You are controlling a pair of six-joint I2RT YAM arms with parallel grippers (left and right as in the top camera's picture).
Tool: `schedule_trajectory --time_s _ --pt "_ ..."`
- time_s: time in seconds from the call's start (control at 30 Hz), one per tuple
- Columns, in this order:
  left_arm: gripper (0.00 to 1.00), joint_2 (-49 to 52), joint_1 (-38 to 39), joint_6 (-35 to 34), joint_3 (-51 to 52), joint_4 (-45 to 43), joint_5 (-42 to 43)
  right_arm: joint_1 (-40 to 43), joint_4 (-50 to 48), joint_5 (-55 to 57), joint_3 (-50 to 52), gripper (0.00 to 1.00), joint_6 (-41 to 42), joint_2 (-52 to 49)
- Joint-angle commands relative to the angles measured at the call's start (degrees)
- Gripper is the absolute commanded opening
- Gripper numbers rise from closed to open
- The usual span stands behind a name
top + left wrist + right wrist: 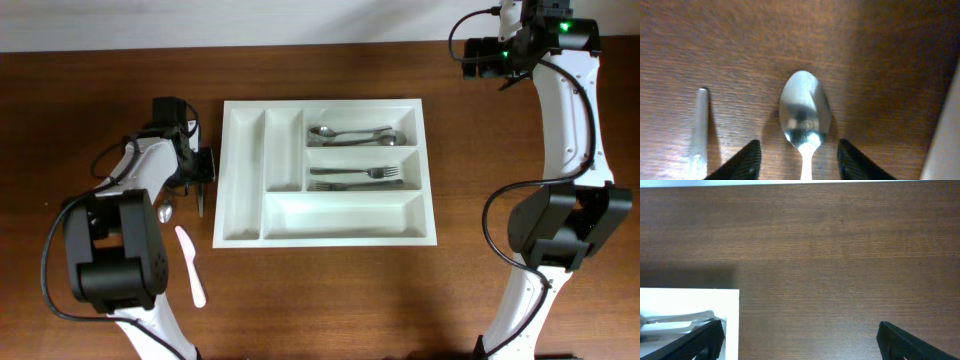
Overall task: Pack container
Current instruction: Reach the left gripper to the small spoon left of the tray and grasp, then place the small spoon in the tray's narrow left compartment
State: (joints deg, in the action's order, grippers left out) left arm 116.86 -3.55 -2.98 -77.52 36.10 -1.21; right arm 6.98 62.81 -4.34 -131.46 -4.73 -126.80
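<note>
**Overhead:** the container (pixel 340 215) is seen mid-table, with spoons (pixel 350 133) and forks (pixel 362 175) sorted into two wide compartments. A pink utensil (pixel 190 265) is left outside.

**Left wrist:** a loose spoon (pixel 805 112) is straddled by the left gripper (pixel 799 152), half open with nothing grasped.

**Right wrist:** the right gripper (pixel 800 337) is shown wide apart and empty, near the container's corner.

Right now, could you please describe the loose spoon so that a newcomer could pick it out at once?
Find the big white tray mid-table, then look at the bare wood just off its left side, by the left tool. The spoon there is shiny metal with a rounded bowl, unlike the longer, flat pale pink utensil beside it.
</note>
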Motion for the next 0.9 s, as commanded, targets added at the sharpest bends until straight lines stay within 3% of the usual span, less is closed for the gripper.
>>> schedule_trajectory --time_s 0.0,0.13,0.27,0.47,0.87 --pt "0.39 1.9 -0.2 0.5 -0.9 -0.5 0.9 -0.2 0.0 -0.1 -1.0 0.99 0.3 1.4" --pt "0.29 2.5 -0.2 0.7 -0.9 -1.0 0.8 -0.2 0.0 -0.1 -1.0 0.99 0.3 1.4" --pt "0.02 2.5 -0.3 0.7 -0.9 -1.0 0.8 -0.2 0.0 -0.1 -1.0 0.99 0.3 1.4" --pt "0.02 2.3 -0.4 0.7 -2.9 -0.5 0.8 -0.2 0.0 -0.1 -1.0 0.99 0.3 1.4" --pt "0.02 -3.6 3.3 0.7 -24.5 14.9 1.5 -0.2 0.0 -0.1 -1.0 0.99 0.3 1.4"
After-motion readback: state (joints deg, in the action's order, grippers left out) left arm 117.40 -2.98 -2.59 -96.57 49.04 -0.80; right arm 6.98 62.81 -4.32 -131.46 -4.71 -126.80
